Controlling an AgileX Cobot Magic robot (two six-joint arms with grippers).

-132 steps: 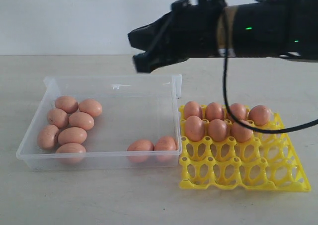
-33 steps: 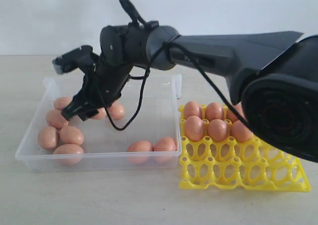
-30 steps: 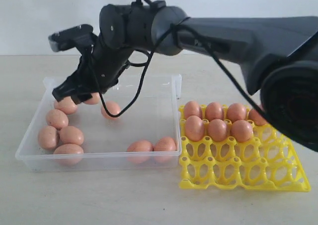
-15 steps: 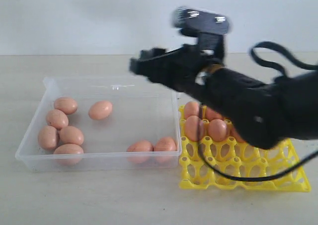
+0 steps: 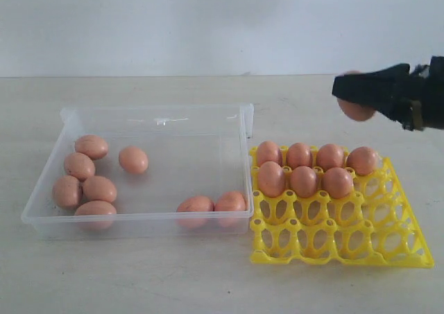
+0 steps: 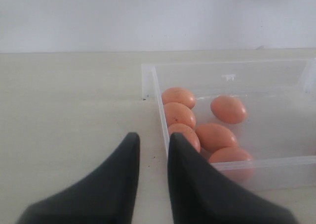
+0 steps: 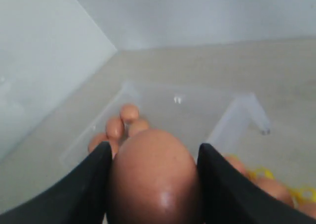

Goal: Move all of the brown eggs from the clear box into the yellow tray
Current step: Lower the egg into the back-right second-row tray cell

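**Surface/room.** Flat, pale beige table (image 5: pixel 173 279); plain white wall (image 5: pixel 208 23) behind.

**Task items, position & axis.**
- Clear box (image 5: pixel 159 113): on the table, L of centre in ext. view, long side running L–R.
- Yellow tray (image 5: pixel 333 245): just beside the box's R wall. Whether they touch: cannot tell.
- Brown eggs (image 5: pixel 99 188) in box: 8. Five are clustered at the L end, one is alone (image 5: pixel 133 159) near them, and two lie side by side against the front wall near the R corner. All lie on their sides, long axes approx. horizontal.
- Eggs in tray: 7. Four fill the back row and three sit in the next row, w/ that row's R-most cup open. All stand upright in the cups, long axis vertical.
- Held egg (image 5: pixel 355 110): in the air, above & behind the tray's back R corner. In the R wrist view a rounded side faces out past the tips. Long axis appears to run across the fingers, but not certain.

**Fingers.**
- Right fingers (image 5: pixel 368 89): pinching the held egg from both sides, pads against its shell.
- Left fingers (image 6: pixel 123 184): narrow gap btwn them, nothing in it. They sit above bare table just outside the box's L end wall, touching nothing.
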